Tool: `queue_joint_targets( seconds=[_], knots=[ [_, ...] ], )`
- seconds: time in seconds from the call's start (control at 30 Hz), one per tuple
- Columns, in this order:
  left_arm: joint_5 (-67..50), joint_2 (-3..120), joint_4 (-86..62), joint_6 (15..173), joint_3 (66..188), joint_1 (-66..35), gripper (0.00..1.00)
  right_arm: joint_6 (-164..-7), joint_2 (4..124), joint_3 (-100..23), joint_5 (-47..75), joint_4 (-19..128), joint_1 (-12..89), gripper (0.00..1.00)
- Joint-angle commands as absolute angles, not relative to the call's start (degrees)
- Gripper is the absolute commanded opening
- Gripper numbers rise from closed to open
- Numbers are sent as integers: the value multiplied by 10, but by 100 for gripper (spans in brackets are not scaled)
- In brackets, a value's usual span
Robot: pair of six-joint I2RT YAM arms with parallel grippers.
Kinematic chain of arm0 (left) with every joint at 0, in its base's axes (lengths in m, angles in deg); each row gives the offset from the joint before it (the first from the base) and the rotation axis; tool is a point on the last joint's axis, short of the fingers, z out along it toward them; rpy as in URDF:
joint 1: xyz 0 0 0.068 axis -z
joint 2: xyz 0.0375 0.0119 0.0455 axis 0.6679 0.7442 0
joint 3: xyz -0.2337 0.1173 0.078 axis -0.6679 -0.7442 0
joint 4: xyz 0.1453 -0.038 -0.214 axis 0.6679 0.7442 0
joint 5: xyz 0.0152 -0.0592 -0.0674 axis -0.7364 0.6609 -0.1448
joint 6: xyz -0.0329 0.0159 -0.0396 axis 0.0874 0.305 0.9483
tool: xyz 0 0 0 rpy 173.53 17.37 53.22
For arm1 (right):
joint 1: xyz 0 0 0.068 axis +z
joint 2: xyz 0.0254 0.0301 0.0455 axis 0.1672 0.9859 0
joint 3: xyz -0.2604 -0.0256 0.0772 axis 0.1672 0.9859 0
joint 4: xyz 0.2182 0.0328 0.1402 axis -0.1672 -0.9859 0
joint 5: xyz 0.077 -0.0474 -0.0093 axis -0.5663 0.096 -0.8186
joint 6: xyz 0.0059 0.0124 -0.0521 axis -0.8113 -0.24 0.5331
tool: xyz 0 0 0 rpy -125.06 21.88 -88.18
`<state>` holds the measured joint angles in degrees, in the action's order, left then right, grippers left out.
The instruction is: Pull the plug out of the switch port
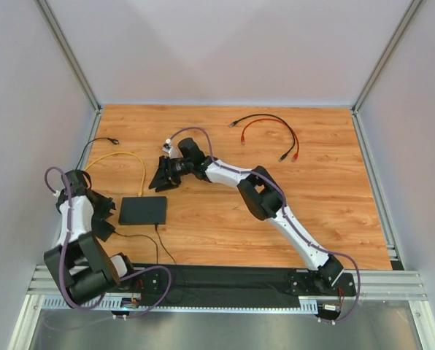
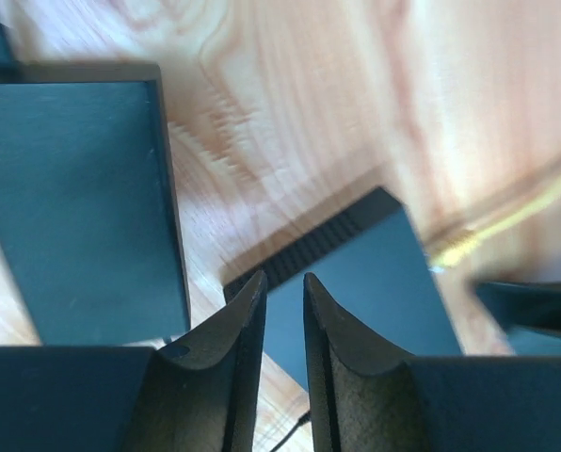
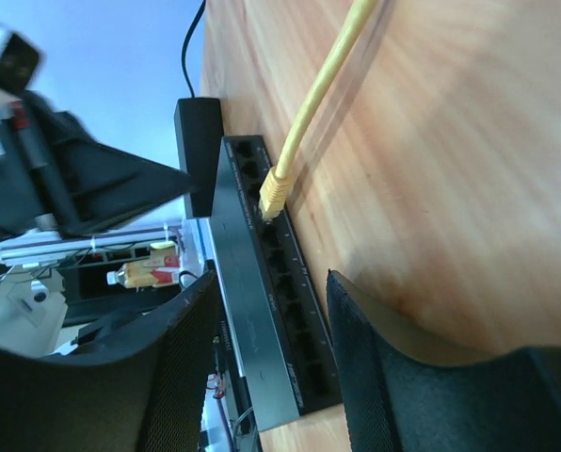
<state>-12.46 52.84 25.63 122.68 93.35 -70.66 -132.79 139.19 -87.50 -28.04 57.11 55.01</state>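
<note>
The switch [image 1: 142, 210] is a flat black box at the left of the table. A yellow cable [image 1: 130, 157] runs to its far edge. In the right wrist view the yellow plug [image 3: 273, 193] sits in a port near the far end of the switch's port row [image 3: 290, 311]. My right gripper [image 1: 163, 175] is open just beyond that edge, and in its own view [image 3: 262, 320] its fingers straddle the port face, short of the plug. My left gripper [image 1: 108, 213] is beside the switch's left side. In its own view [image 2: 280, 292] its jaws stand a narrow gap apart, empty, above the switch [image 2: 356, 282].
A black power cord [image 1: 159, 240] leaves the switch's near side. Its plug [image 3: 198, 151] sits at the switch's end. Red and black patch cables [image 1: 268, 131] lie at the back right, and a black cable [image 1: 101, 146] at the back left. Walls enclose the table.
</note>
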Motion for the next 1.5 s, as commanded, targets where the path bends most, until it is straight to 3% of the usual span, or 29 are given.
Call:
queue_joint_targets(
  seconds=[0.0, 0.13, 0.47, 1.03, 1.47],
  knots=[
    [-156, 442, 293, 1238, 941, -708, 31, -1357, 1401, -869, -305, 604, 567, 51],
    [-119, 386, 295, 1224, 930, -708, 33, -1348, 1388, -843, -301, 600, 568, 49],
    [-22, 393, 245, 1234, 856, -707, 34, -1311, 1297, -716, -297, 619, 573, 45],
    [-19, 407, 218, 1269, 840, -670, 31, -1367, 1438, -984, -241, 552, 582, 41],
    [-28, 417, 228, 1260, 871, -660, 32, -1363, 1461, -968, -204, 533, 604, 33]
  ],
)
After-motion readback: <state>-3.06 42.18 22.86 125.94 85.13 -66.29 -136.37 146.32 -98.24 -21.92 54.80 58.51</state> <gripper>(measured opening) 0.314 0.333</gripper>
